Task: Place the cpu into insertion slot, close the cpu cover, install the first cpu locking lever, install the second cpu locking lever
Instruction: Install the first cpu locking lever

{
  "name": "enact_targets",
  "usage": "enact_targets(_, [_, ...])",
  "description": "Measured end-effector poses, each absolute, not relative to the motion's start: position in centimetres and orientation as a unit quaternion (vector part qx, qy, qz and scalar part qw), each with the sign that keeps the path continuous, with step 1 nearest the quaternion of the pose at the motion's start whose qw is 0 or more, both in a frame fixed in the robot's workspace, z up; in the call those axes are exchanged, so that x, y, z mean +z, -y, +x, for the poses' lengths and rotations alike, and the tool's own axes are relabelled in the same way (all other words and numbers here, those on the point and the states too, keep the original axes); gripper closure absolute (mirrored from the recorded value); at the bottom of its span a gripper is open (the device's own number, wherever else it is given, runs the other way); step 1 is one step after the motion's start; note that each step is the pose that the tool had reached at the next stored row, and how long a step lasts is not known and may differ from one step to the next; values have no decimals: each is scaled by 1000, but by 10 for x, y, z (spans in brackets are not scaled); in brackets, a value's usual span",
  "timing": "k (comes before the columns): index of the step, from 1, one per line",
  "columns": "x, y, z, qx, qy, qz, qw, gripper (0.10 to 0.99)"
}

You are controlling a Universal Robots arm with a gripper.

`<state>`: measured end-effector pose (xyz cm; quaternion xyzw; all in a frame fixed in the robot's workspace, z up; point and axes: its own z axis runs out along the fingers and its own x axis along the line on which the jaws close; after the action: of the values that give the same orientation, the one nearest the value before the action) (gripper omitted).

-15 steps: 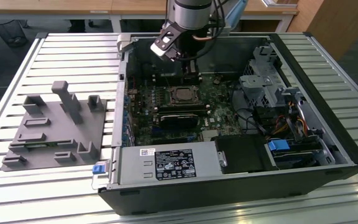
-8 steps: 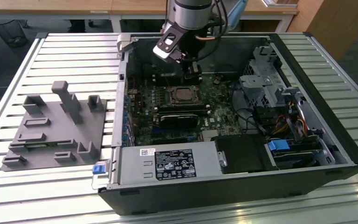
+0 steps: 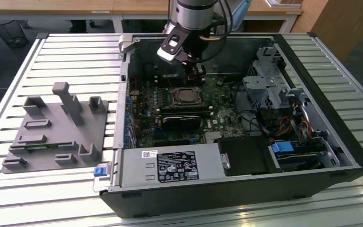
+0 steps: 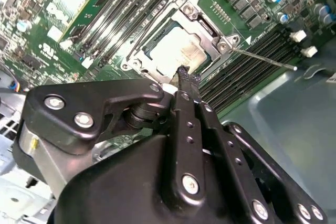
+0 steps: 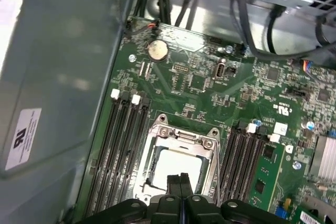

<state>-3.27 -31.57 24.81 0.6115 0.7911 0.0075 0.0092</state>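
Slatted metal table (image 3: 55,56) carries an open computer case (image 3: 232,198) lying on its side, with a grey plastic fixture (image 3: 55,127) near the table's edge on the exterior view's left. Inside the case, the green motherboard (image 5: 210,77) holds the insertion slot (image 3: 174,97) between two banks of memory slots (image 5: 123,129). The cpu (image 5: 178,163) sits in that slot, its pale silvery top face up. The cpu cover (image 5: 181,137) lies flat over it, and the chip shows through the cover's square window in both wrist views. A thin metal locking lever (image 4: 262,59) juts out from one corner of the socket, over the memory slots beside it. The claw (image 4: 182,72) points down just above the cover's edge. Its two black fingers (image 5: 174,182) are pressed together, with nothing between them.
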Motion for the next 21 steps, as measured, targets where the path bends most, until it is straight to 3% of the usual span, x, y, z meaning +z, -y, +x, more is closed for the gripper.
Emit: enact_targets(21, [249, 316, -33, 8, -846, 534, 8, 965])
